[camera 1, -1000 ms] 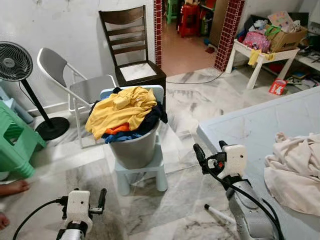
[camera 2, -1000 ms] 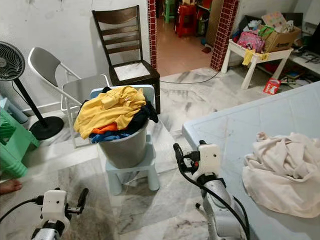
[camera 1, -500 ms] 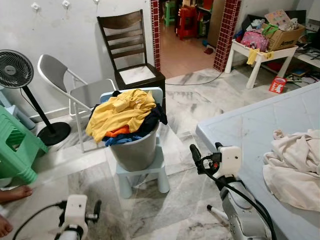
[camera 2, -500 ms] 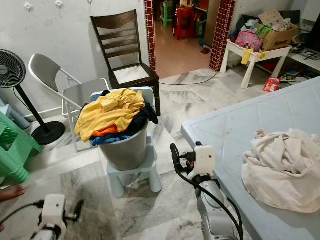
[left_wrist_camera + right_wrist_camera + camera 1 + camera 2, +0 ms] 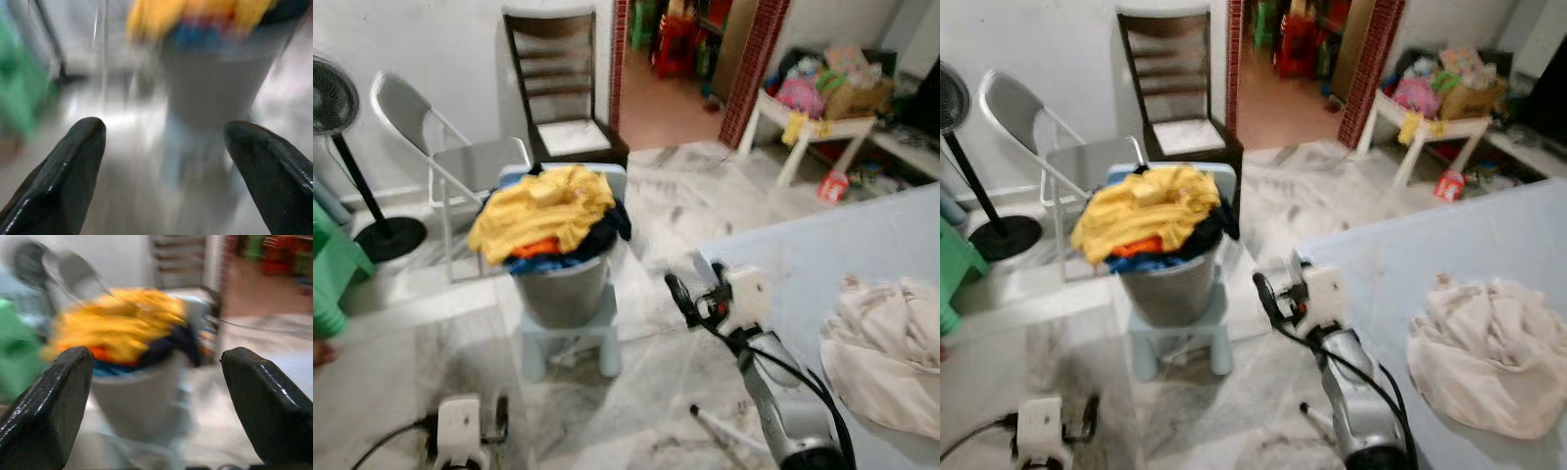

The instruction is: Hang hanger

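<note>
I look down on a marble floor (image 5: 646,392) in a lived-in room; the picture is blurred. Ahead of me a grey bucket (image 5: 561,289) stands on a small pale blue stool (image 5: 566,338), heaped with laundry: a yellow garment (image 5: 543,208) on top, dark blue and orange cloth beneath it. Behind the bucket are a grey folding chair (image 5: 450,162) and a dark wooden chair (image 5: 558,83), with a standing fan (image 5: 337,127) and a green plastic stool (image 5: 328,274) to my left.

My right pincer (image 5: 690,294) is raised beside the bucket, just off the corner of a pale blue table (image 5: 832,255); in its wrist view its two black fingers (image 5: 46,406) stand wide apart with nothing between them, facing the laundry. My left pincer (image 5: 164,161) hangs low over the floor, also spread wide and empty, pointed at the bucket and stool.

A crumpled cream cloth (image 5: 886,357) lies on the table. A thin white rod (image 5: 729,431) lies on the floor by my right arm (possibly the hanger, though I cannot tell through the blur).
</note>
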Motion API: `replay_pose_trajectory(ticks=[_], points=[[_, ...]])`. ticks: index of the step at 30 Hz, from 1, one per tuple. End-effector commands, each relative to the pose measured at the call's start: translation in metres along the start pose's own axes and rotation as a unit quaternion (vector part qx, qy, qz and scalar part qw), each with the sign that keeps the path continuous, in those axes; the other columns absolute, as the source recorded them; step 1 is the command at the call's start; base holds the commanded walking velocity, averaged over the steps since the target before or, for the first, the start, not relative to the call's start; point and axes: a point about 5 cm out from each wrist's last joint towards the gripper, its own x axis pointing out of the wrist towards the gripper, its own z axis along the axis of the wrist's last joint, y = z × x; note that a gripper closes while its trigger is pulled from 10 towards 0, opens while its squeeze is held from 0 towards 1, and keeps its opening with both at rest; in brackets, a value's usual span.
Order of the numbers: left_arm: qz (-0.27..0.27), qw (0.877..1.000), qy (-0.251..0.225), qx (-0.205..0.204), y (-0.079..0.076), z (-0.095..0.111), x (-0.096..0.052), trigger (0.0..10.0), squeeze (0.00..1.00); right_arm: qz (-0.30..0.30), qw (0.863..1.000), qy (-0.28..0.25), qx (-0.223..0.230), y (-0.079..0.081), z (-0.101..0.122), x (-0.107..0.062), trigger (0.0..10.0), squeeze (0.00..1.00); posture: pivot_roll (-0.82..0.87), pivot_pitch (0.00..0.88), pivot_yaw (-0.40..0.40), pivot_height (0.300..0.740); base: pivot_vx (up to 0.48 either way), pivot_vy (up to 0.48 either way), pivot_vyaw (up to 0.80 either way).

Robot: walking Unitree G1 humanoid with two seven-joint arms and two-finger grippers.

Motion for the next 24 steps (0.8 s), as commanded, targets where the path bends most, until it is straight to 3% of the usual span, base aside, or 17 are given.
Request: replay_pose_trajectory(ticks=[1, 4, 6, 10, 13, 24], points=[[0.004, 1.0, -0.013, 0.012, 0.002, 0.009, 0.003, 10.0, 0.0, 0.047, 0.998, -0.036, 0.01, 0.008, 0.025, 0.001, 10.0, 0.0, 0.13, 0.0, -0.094, 0.74, 0.0, 0.0, 0.0], [0.002, 1.0, -0.016, 0.014, 0.003, 0.01, 0.003, 10.0, 0.0, 0.067, 0.996, -0.045, 0.027, 0.01, 0.035, -0.001, 10.0, 0.0, 0.12, 0.0, -0.083, 0.74, 0.0, 0.0, 0.0], [-0.005, 1.0, -0.011, 0.017, 0.003, 0.011, 0.003, 10.0, 0.0, 0.082, 0.995, -0.051, 0.001, 0.01, 0.042, -0.003, 10.0, 0.0, 0.1, 0.0, -0.064, 0.74, 0.0, 0.0, 0.0], [-0.021, 1.0, -0.009, 0.017, -0.004, 0.025, 0.002, 10.0, 0.0, 0.058, 0.997, -0.042, -0.005, 0.003, 0.034, -0.005, 10.0, 0.0, 0.1, 0.0, -0.047, 0.74, 0.0, 0.0, 0.0], [-0.034, 0.999, -0.013, 0.015, -0.007, 0.035, 0.005, 10.0, 0.0, 0.053, 0.998, -0.035, -0.001, 0.008, 0.032, -0.01, 10.0, 0.0, 0.09, 0.0, -0.039, 0.74, 0.0, 0.0, 0.0], [-0.053, 0.999, 0.005, 0.009, -0.011, 0.04, 0.003, 10.0, 0.0, 0.055, 0.998, -0.027, -0.004, 0.017, 0.026, -0.012, 10.0, 0.0, 0.09, 0.0, -0.032, 0.74, 0.0, 0.0, 0.0]])
